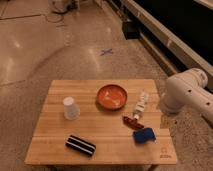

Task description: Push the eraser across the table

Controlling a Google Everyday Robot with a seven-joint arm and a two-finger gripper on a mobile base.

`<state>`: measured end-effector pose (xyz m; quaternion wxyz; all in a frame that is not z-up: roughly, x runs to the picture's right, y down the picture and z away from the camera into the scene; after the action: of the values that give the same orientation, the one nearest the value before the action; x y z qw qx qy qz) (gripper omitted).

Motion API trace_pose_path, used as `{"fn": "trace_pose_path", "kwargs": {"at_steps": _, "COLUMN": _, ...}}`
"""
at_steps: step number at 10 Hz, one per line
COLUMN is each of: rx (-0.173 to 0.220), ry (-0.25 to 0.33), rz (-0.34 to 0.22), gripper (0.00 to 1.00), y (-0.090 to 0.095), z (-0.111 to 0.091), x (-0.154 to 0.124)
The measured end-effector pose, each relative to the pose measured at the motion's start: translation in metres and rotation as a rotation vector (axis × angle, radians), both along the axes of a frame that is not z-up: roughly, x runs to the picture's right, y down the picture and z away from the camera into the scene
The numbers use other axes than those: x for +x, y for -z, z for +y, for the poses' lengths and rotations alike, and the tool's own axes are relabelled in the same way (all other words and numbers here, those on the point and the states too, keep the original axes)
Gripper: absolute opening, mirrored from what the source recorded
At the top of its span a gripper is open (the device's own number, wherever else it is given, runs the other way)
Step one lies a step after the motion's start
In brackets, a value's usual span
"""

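The eraser [80,145], a flat black block with white stripes, lies near the front left of the wooden table [107,127], its long side running diagonally. A white arm segment [187,92] shows, hanging past the table's right edge, well away from the eraser. The gripper itself is in view, at the arm's lower end on the right.
On the table stand a white cup [70,108] at the left and an orange bowl [111,96] at the centre back. A white bottle [142,104], a small red object [132,121] and a blue block [144,135] lie at the right. Polished floor surrounds the table.
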<state>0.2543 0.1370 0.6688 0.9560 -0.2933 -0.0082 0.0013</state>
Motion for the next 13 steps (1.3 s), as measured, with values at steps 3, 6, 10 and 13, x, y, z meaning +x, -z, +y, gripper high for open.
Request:
{"fn": "trace_pose_path", "kwargs": {"at_steps": 3, "rx": -0.030, "ry": 0.007, "rz": -0.067, "gripper": 0.65, "y": 0.011, "z": 0.030, "x": -0.032}}
{"fn": "trace_pose_path", "kwargs": {"at_steps": 6, "rx": -0.064, "ry": -0.005, "rz": -0.130, "gripper": 0.65, "y": 0.013, "z": 0.063, "x": -0.070}}
{"fn": "trace_pose_path", "kwargs": {"at_steps": 10, "rx": -0.062, "ry": -0.004, "rz": -0.210, "gripper": 0.65, "y": 0.009, "z": 0.100, "x": -0.122}}
{"fn": "trace_pose_path", "kwargs": {"at_steps": 13, "rx": -0.057, "ry": 0.045, "rz": -0.278, "gripper": 0.65, "y": 0.000, "z": 0.129, "x": -0.160}}
